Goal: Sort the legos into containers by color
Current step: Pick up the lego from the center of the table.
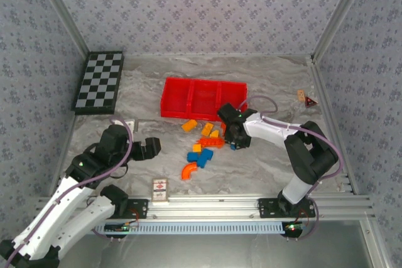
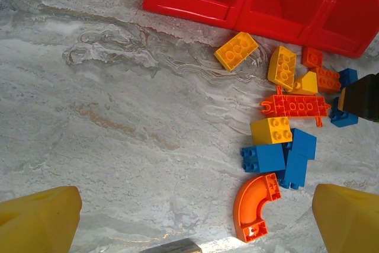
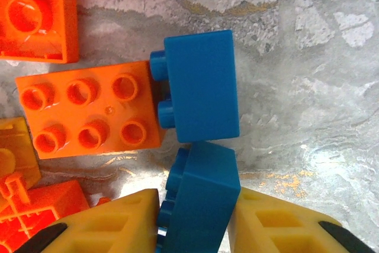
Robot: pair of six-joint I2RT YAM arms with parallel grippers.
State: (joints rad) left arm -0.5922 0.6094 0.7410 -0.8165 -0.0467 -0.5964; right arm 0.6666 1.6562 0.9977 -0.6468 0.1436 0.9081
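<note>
Right claw (image 3: 198, 229) first: your yellow fingers (image 3: 100, 226) are closing on a small blue plastic brick (image 3: 201, 199), one against each flank, and its studs face the left-hand finger. From the wrist view you cannot tell whether the brick is touching the marbled grey table (image 3: 308, 57). Just beyond it lies a second blue brick (image 3: 201, 87), its studs touching a red-orange six-stud brick (image 3: 89, 111).

From above, your right claw (image 1: 235, 144) sits at the right edge of the heap of loose bricks, just in front of the shallow bright red three-compartment plastic tray (image 1: 173, 101).

Your left claw (image 1: 151, 147) is released, with its jaws spread wide. It hangs to the left of the heap, apart from the bricks. Its camera looks at the heap on the table: a yellow brick (image 2: 236, 51) nearest the tray wall, a long red-orange flat plate (image 2: 295, 106) further forward, and a curved red-orange piece (image 2: 253, 205) nearest you.

A black-and-white checkerboard (image 1: 99, 81) lies at the far left, and a small printed card (image 1: 161, 189) rests at the near edge.
</note>
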